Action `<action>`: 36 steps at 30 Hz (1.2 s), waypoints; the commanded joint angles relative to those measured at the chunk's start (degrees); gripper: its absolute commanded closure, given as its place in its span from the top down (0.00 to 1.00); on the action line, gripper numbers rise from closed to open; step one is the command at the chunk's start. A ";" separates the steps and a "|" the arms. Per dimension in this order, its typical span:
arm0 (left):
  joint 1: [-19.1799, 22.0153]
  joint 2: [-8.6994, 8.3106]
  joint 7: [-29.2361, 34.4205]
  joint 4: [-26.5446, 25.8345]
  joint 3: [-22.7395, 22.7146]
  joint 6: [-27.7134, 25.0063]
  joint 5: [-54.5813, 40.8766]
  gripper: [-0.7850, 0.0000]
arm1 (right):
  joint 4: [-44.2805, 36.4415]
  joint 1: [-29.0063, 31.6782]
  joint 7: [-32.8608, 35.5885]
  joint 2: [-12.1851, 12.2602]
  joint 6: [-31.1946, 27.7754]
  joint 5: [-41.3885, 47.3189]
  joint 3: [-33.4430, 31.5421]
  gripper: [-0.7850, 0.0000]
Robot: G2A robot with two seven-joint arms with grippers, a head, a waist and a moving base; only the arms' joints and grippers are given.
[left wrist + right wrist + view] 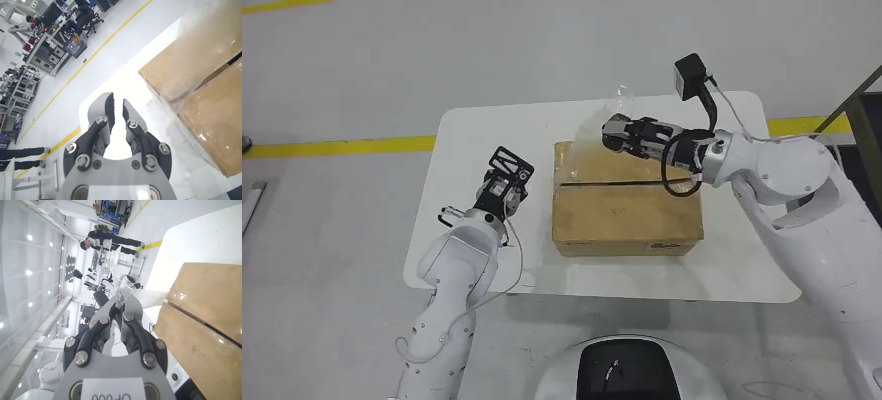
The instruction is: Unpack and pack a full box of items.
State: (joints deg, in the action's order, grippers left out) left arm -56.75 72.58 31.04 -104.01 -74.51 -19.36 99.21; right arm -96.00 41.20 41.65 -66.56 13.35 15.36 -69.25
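- Left gripper (118, 100): fingers slightly parted, empty, above white table (492, 130), just beside cardboard box (627, 205).
- Right gripper (118, 307): pinched shut on clear tape (151, 295) peeling off the box seam.
- Box flaps closed, mid-table.
- Pale floor, yellow line (342, 147).

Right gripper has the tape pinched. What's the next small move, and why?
Probably draw the right gripper farther away from the box to peel the tape free. The strip is pinched and stretched, but one end is stuck to the box's edge, and the flaps lie closed.
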 commanded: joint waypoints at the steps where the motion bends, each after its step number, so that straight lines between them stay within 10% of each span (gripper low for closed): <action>1: 0.38 0.05 0.02 0.47 0.28 -0.08 -0.11 0.00 | -1.23 1.26 0.29 0.33 1.11 -1.24 -0.86 0.00; 36: 7.15 1.08 1.62 3.43 8.65 -11.63 -9.36 0.00 | -6.86 18.96 3.00 4.39 5.89 -13.50 -12.00 0.00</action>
State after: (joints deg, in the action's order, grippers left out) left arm -49.73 73.64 32.56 -100.69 -66.07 -30.53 90.36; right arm -102.85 60.14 44.59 -62.21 19.15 2.18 -81.35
